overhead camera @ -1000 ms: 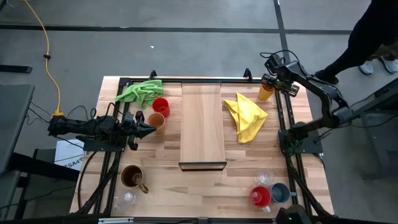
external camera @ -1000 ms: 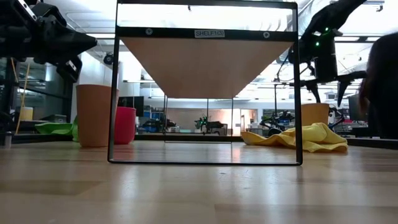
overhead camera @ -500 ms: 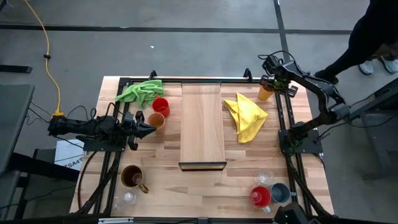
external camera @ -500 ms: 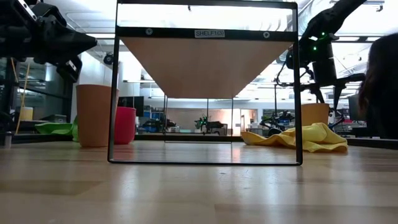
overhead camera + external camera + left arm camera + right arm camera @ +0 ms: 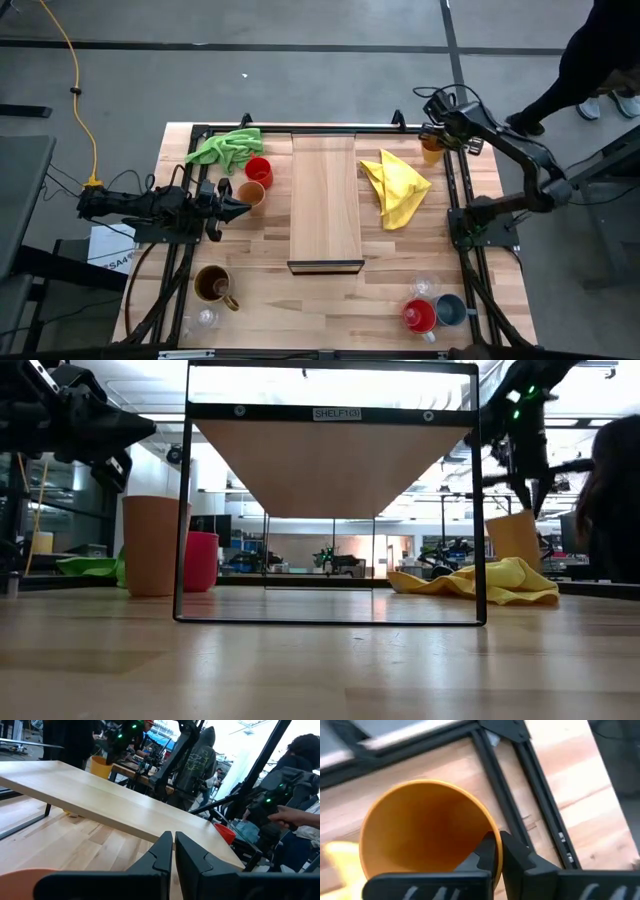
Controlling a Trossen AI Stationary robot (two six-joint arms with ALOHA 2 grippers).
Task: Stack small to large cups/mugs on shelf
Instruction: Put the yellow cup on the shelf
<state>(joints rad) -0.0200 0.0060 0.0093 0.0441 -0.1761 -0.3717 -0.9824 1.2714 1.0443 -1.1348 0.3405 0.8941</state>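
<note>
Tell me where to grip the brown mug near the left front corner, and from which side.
Pinch the brown mug's rim from straight above, on the side away from its handle. It stands upright with its mouth open, and the handle juts toward the table's front-right, so the opposite wall is probably the freest to straddle.

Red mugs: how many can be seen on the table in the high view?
2. One red mug stands at the far left, between the green cloth and the peach tumbler. The other red mug is near the right front corner, beside the grey-blue mug. None seems hidden.
</note>
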